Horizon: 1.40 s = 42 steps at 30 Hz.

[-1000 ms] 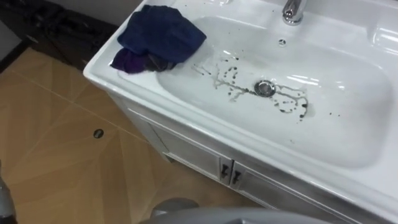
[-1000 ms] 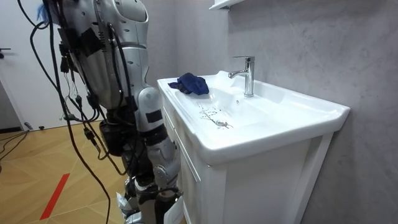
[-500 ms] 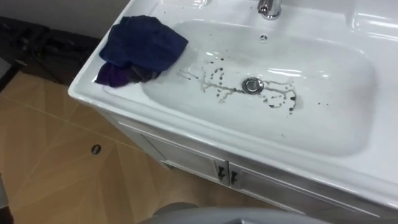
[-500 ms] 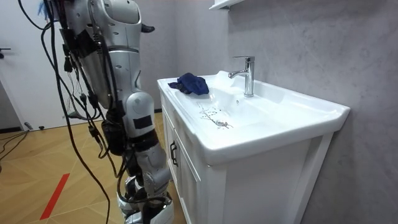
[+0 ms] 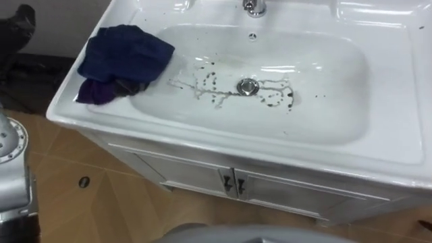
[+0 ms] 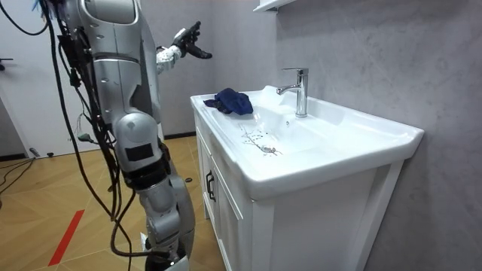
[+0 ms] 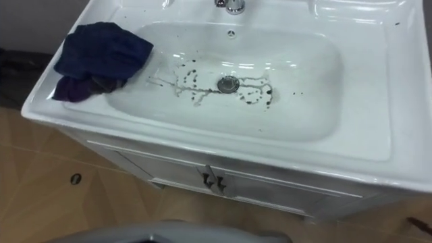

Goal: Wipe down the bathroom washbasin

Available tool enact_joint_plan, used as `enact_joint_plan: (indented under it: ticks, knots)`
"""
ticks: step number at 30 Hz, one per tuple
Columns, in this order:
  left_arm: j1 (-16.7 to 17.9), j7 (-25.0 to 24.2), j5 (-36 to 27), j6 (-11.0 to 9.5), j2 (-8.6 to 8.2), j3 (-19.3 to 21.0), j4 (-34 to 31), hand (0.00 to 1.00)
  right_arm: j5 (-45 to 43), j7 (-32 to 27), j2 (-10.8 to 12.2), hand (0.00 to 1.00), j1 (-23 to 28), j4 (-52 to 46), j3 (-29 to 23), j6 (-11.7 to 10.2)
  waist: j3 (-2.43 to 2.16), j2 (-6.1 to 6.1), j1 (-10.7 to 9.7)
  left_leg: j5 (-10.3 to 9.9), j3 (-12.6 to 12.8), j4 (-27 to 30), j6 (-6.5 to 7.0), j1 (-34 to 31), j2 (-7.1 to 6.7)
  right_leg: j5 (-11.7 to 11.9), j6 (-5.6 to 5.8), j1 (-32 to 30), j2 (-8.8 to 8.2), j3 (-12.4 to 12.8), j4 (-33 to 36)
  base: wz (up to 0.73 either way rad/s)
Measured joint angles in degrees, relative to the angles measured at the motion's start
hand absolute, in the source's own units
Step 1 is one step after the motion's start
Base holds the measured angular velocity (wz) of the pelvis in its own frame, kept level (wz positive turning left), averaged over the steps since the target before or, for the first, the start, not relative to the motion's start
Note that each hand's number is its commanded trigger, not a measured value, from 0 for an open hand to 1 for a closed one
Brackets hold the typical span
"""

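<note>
The white basin [image 5: 317, 145] has dark dirt streaks [image 5: 223, 88] on both sides of its drain [image 5: 248, 86]. A crumpled dark blue cloth [image 5: 125, 59] lies on the rim at the basin's left end, partly hanging into the bowl. In the room view I stand in front of the basin [image 6: 331, 158], with the cloth [image 6: 232, 101] at its far end. My left hand [image 6: 184, 43] is raised in the air above and short of that end, fingers spread, holding nothing. Its dark fingers [image 5: 21, 16] show at the upper left corner, left of the cloth and apart from it.
The chrome faucet [image 6: 300, 90] stands at the back of the basin. Below the basin is a white cabinet with two door handles [image 5: 232, 183]. Wooden floor lies to the left of the cabinet, with a small round dark fitting [image 5: 84, 181] in it.
I have stepped back a little and turned. My left arm has risen, bringing its open hand up near the cloth end. The eye view has swung so the basin sits more centrally.
</note>
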Motion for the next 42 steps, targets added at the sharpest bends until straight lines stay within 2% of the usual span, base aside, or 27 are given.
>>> enact_joint_plan:
  ticks: [4,7,10,12,13,17,19,25,29,33,37,42]
  knots:
    - [-3.7,-1.1,2.7,1.3,0.03,-1.7,7.4,0.00,-0.3,0.2,0.0,0.00,0.0,-0.2,0.0,0.0,0.01,-0.08,-1.2,0.0,0.7,0.0,-0.02,0.2,0.21,0.0,-0.05,-0.1,0.17,1.1,0.0,-0.10]
    - [-4.3,-2.7,6.3,2.8,0.02,-2.4,9.2,0.00,-0.4,0.2,0.2,0.00,0.1,-1.2,-0.1,0.1,-0.01,-0.23,-2.3,0.0,0.9,0.1,-0.03,0.0,0.29,0.1,-0.22,-0.3,0.20,1.2,0.0,-0.03]
    - [-5.2,-3.4,9.0,3.1,0.02,-4.3,11.0,0.00,-0.4,0.2,0.3,0.00,0.5,-2.0,-0.1,1.2,0.11,-0.56,-3.1,0.0,1.0,0.1,-0.02,0.0,0.28,0.1,-0.24,-0.3,0.17,1.4,0.1,-0.01]
    - [-5.5,-3.4,10.3,3.5,0.02,-5.3,12.4,0.00,-0.3,0.2,0.3,0.00,0.7,-1.9,0.0,1.2,0.03,-0.47,-3.4,0.0,1.1,0.1,-0.01,0.2,0.30,0.1,-0.25,-0.3,0.16,1.5,0.1,-0.03]
    - [-5.8,-3.5,11.3,3.5,0.00,-6.1,13.3,0.00,-0.3,0.2,0.3,0.00,1.0,-1.9,0.0,1.3,0.14,-0.61,-3.5,0.0,1.3,0.0,-0.02,0.4,0.35,0.1,-0.25,-0.2,0.17,1.7,0.1,-0.08]
    - [-6.9,-3.5,11.8,3.6,0.00,-7.5,15.0,0.00,-0.3,-0.3,0.3,0.00,1.0,-1.1,0.0,1.4,0.24,-0.68,-3.7,0.0,1.7,-0.2,-0.02,0.6,0.43,0.2,-0.27,-0.3,0.20,2.2,0.2,-0.07]
    - [-8.0,-3.6,11.7,3.8,0.00,-8.6,17.4,0.00,-0.3,-0.4,0.3,0.00,0.7,-0.3,0.0,2.2,0.27,-0.72,-3.9,0.0,1.8,-0.4,-0.02,0.9,0.44,0.2,-0.27,-0.3,0.22,2.9,0.2,-0.06]
    - [-8.1,-5.7,11.8,5.5,-0.01,-10.4,20.9,0.00,-0.3,-0.5,0.3,0.00,0.4,-0.1,0.0,2.6,0.13,-0.54,-5.0,0.0,2.1,-0.6,-0.04,1.0,0.56,0.2,-0.38,-0.3,0.36,3.1,0.1,-0.01]
    - [-8.1,-5.8,11.8,5.8,-0.01,-10.9,21.8,0.00,-0.2,-1.3,0.3,0.00,0.2,-0.1,0.0,2.6,0.30,-0.82,-5.2,0.0,2.5,-0.7,-0.05,1.1,0.72,0.3,-0.56,-0.3,0.50,3.5,0.1,-0.06]
    - [-8.1,-5.8,14.1,5.9,0.00,-10.9,21.9,0.00,-0.2,-2.0,0.9,0.00,0.1,-0.5,-0.1,2.6,0.21,-1.43,-5.5,-0.1,2.7,-0.7,-0.15,1.0,0.96,0.4,-0.61,-0.4,0.64,3.5,0.1,0.00]
    - [-8.1,-5.9,17.7,6.5,-0.01,-10.9,23.4,0.00,-0.2,-2.1,1.3,0.00,0.1,-0.8,-0.2,3.3,-0.36,-2.24,-5.7,-0.1,2.7,-0.6,-0.20,1.1,1.08,0.4,-0.67,-0.4,0.75,3.5,0.1,0.00]
    - [-8.1,-7.0,18.6,8.1,-0.03,-10.9,24.2,0.00,-0.2,-2.2,1.4,0.00,0.4,-2.1,-0.8,3.7,-0.43,-2.40,-6.2,-0.1,3.0,-0.5,-0.19,0.9,1.18,0.7,-0.92,-0.7,0.78,3.6,0.1,-0.03]
